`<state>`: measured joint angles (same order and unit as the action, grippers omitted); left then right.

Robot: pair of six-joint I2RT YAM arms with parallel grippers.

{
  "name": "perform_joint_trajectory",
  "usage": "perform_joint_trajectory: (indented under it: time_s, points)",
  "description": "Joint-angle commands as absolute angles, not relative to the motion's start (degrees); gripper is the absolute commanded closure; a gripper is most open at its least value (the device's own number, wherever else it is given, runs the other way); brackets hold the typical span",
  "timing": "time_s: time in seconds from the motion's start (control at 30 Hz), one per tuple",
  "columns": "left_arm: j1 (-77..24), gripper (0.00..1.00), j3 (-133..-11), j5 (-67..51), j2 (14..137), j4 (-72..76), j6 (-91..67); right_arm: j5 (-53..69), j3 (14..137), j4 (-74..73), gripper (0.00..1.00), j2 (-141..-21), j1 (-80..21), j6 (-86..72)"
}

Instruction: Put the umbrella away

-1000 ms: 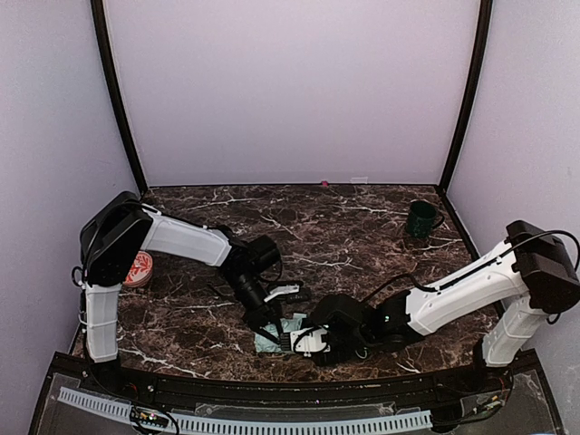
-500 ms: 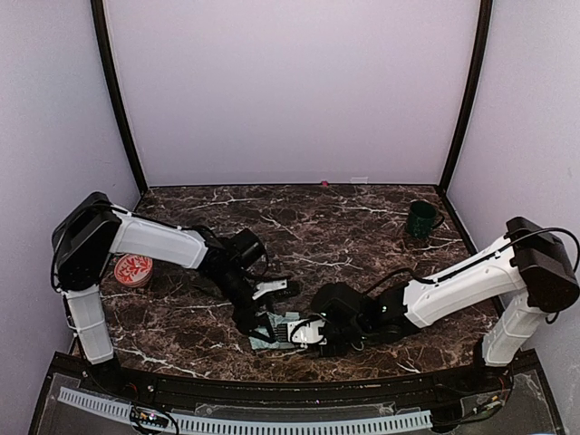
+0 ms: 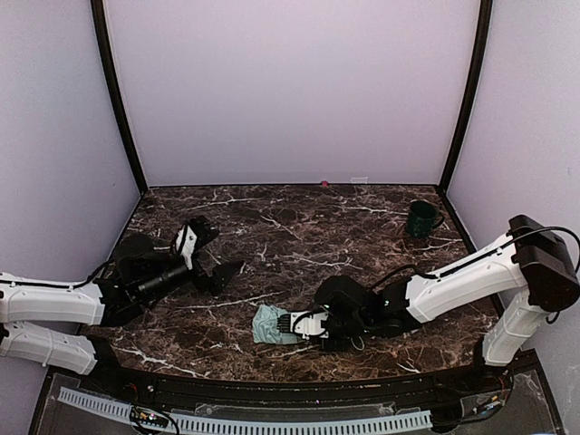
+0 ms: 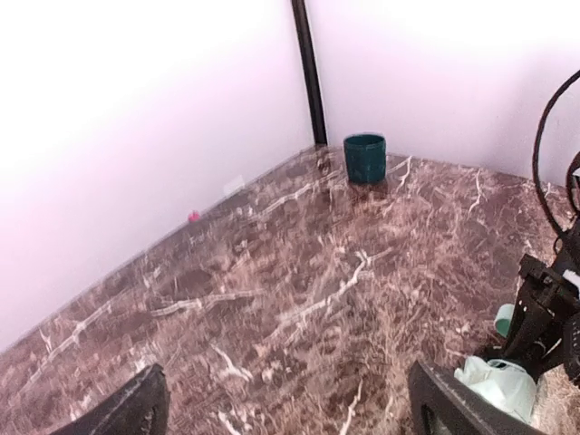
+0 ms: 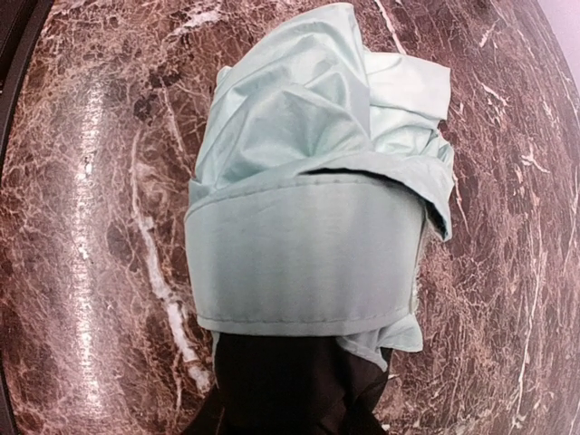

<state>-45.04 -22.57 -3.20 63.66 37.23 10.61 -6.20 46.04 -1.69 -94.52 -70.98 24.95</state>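
The umbrella (image 3: 268,323) is a folded bundle of pale mint-green fabric lying on the marble table near its front edge. It fills the right wrist view (image 5: 308,199), with my right gripper's black fingers (image 5: 290,381) showing at its near end. My right gripper (image 3: 304,323) is shut on that near end, and its fingers are partly hidden under the fabric. My left gripper (image 3: 210,254) hangs well to the left of the umbrella, wide open and holding nothing (image 4: 290,419). From the left wrist the umbrella (image 4: 500,381) shows at the lower right.
A dark green mug (image 3: 420,218) (image 4: 365,157) stands upright in the back right corner. A small pink object (image 3: 324,183) (image 4: 194,216) lies at the foot of the back wall. Black frame posts (image 3: 462,100) rise at the back corners.
My left gripper opened, let go of the umbrella and swung away to the left. My right gripper closed on the umbrella.
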Motion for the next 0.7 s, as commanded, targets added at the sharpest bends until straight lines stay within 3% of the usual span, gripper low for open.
perform_joint_trajectory:
  time_s: [0.0,0.1,0.17,0.2,0.33,0.43,0.67]
  points:
    - [-45.4,0.10,-24.6,-12.5,60.9,42.7,11.6,-3.2,43.8,-6.7,1.00,-94.7,-70.1,25.0]
    - [-45.6,0.14,-30.0,-21.3,64.5,19.5,19.6,-3.3,43.1,-5.2,1.00,-94.4,-69.9,25.5]
    - [-46.0,0.10,-28.3,-27.7,66.6,16.1,26.3,-4.3,42.8,-4.2,1.00,-94.3,-69.9,26.2]
    - [-46.5,0.03,-27.7,-29.8,67.5,15.2,28.9,-4.5,42.8,-4.1,1.00,-94.4,-69.9,26.6]
    - [-50.0,0.01,-26.2,-30.1,71.0,18.4,33.7,-4.4,43.9,-5.0,1.00,-94.8,-69.9,28.3]
    - [-53.0,0.01,-29.3,-28.5,75.8,16.6,36.2,-4.7,44.3,-5.5,1.00,-95.1,-69.9,28.9]
    - [-57.1,0.01,-33.0,-11.1,87.9,21.1,37.3,-4.7,45.2,-5.2,1.00,-95.4,-69.9,28.1]
